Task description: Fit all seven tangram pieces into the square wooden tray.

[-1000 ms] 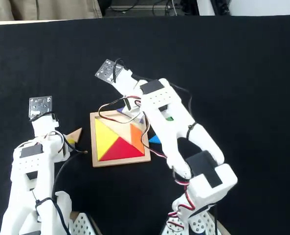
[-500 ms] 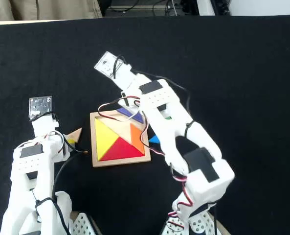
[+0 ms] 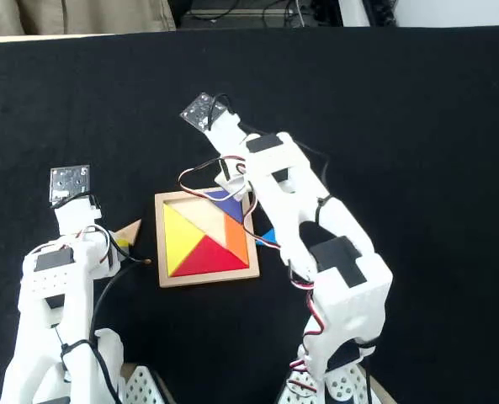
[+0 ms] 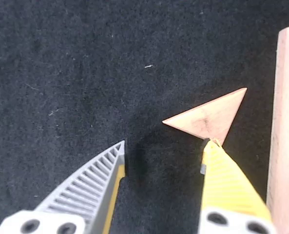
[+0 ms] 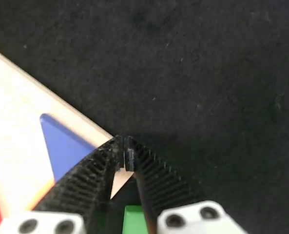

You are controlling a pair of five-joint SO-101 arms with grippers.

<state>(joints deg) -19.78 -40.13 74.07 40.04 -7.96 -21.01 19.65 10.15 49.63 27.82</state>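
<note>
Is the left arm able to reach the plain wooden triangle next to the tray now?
Probably yes: the open left gripper sits right at the wooden triangle, with nothing lying between; only the tray wall stands close beside.

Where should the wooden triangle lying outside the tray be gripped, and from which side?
From straight above, pinching two of its edges near the middle. The wooden triangle lies flat on the cloth, apart from the tray, so only its thin edges offer purchase. The open left hand sits right beside it.
</note>
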